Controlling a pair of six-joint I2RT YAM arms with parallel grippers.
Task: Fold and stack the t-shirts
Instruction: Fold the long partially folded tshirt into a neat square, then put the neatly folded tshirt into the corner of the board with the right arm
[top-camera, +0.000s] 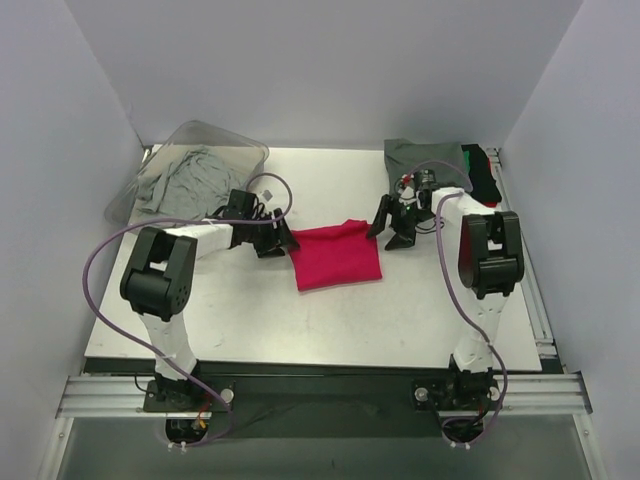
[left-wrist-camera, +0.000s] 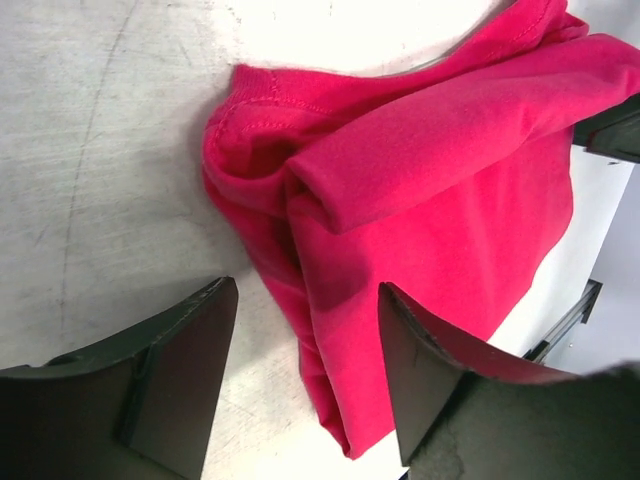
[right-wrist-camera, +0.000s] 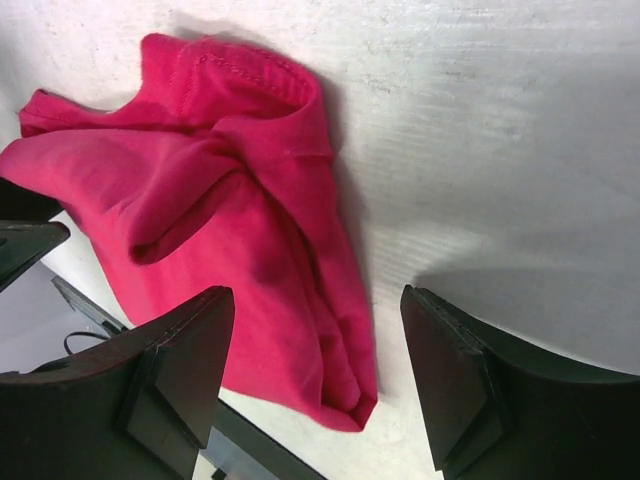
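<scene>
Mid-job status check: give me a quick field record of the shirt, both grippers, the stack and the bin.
magenta shirt: folded, lying mid-table between the grippers
left gripper: jaws open, empty, straddling one shirt edge
right gripper: jaws open, empty, straddling the opposite edge
stacked shirts: far right corner, dark grey on top
bin: far left corner
light grey cloth: bunched inside the bin

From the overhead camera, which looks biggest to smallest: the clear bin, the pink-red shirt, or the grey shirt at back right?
Clear bin: largest.
Pink-red shirt and grey shirt: close in size; the right arm covers part of the grey one, so I won't rank them.
</scene>
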